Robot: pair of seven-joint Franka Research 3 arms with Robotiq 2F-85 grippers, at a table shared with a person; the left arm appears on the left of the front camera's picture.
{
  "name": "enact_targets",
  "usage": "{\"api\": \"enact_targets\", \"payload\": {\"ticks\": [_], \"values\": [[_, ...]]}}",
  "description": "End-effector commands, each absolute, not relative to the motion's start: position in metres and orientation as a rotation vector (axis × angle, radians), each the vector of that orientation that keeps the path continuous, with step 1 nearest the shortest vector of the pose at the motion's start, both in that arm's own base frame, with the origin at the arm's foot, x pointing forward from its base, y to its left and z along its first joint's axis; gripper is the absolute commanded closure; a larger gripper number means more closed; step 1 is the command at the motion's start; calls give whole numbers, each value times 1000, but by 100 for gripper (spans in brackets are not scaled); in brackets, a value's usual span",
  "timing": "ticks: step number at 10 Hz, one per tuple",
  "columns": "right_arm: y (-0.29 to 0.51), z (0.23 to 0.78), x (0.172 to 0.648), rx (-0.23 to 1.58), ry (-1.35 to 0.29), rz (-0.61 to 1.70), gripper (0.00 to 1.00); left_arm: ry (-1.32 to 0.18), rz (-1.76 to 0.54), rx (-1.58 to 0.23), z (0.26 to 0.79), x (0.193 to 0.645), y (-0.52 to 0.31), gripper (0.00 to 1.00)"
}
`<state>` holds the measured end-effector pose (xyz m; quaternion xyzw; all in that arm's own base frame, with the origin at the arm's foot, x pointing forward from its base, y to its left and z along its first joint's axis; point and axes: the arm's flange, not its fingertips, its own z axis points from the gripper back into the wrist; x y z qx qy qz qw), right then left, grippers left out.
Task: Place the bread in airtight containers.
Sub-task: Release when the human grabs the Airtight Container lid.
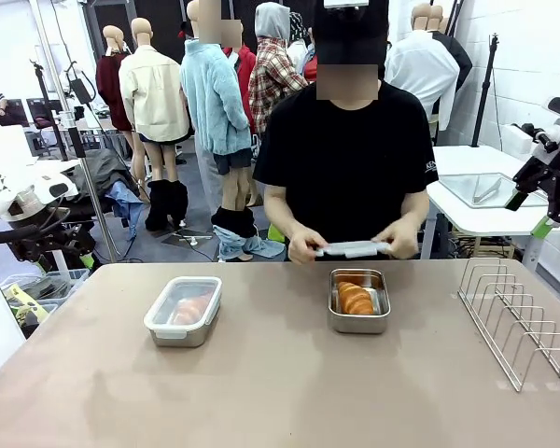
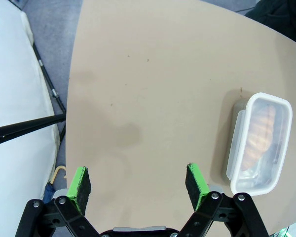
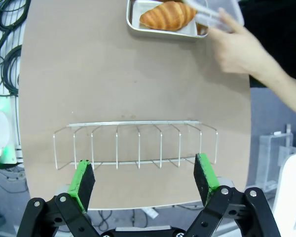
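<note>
Person's hands [image 1: 355, 245] holding clear lid [image 1: 352, 248] over open tin [image 1: 359, 301] with croissant [image 1: 356, 298], left tool [image 2: 138, 183] and right tool [image 3: 145, 177] both spread apart above table [image 1: 280, 392]

A golden-brown, ridged croissant [image 1: 356, 299] lies in a silvery stainless-steel tin [image 1: 358, 324]; a second orange-brown croissant [image 1: 190, 308] shows through the clear, whitish plastic lid [image 1: 183, 305] of another steel tin [image 1: 175, 337]. The round-edged table top [image 1: 261, 392] is plain beige-tan. The wire rack [image 1: 523, 322] is pale silver. The person's T-shirt [image 1: 347, 163] is black.
</note>
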<state>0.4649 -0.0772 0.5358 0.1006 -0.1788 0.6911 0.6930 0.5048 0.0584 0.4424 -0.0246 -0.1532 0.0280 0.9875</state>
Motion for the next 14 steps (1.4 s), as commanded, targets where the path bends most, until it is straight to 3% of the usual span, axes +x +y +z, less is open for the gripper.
{"api": "enact_targets", "payload": {"ticks": [1, 14], "values": [[-77, 535, 464, 222, -393, 1554, 0, -297, 72, -29, 444, 504, 58, 0], [-77, 535, 464, 222, -393, 1554, 0, -297, 72, -29, 444, 504, 58, 0]]}}
